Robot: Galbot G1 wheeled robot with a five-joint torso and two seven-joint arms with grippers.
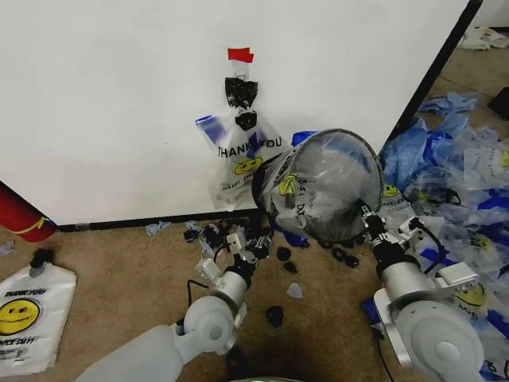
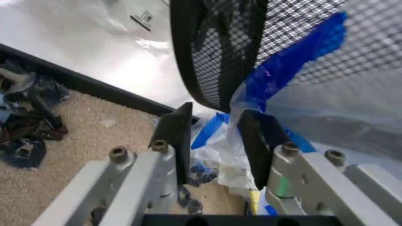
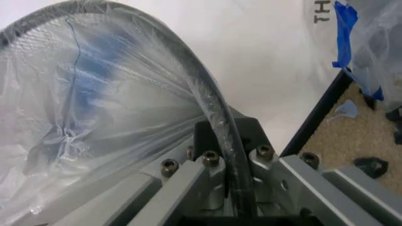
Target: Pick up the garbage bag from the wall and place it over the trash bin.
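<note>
The trash bin point(image 1: 350, 227), black wire mesh, hangs tilted above the carpet with its mouth toward me. The garbage bag point(image 1: 330, 179) is stretched over it, see-through with a yellow smiley and black print. My right gripper point(image 1: 367, 219) is shut on the plastic-covered rim point(image 3: 220, 122), which runs between its fingers point(image 3: 207, 136). My left gripper point(image 1: 253, 237) is at the bin's lower left side. It is open point(image 2: 217, 136), with the bag's loose plastic and a blue strip point(image 2: 276, 70) in the gap below the mesh point(image 2: 213, 52). A like bag point(image 1: 238, 155) hangs on the wall.
A red cylinder point(image 1: 20, 215) stands at the wall's left foot. A flat white smiley bag point(image 1: 28, 314) lies on the carpet at left. Heaped blue-and-clear bags point(image 1: 453, 159) fill the right. Black scraps point(image 1: 274, 314) litter the floor between my arms.
</note>
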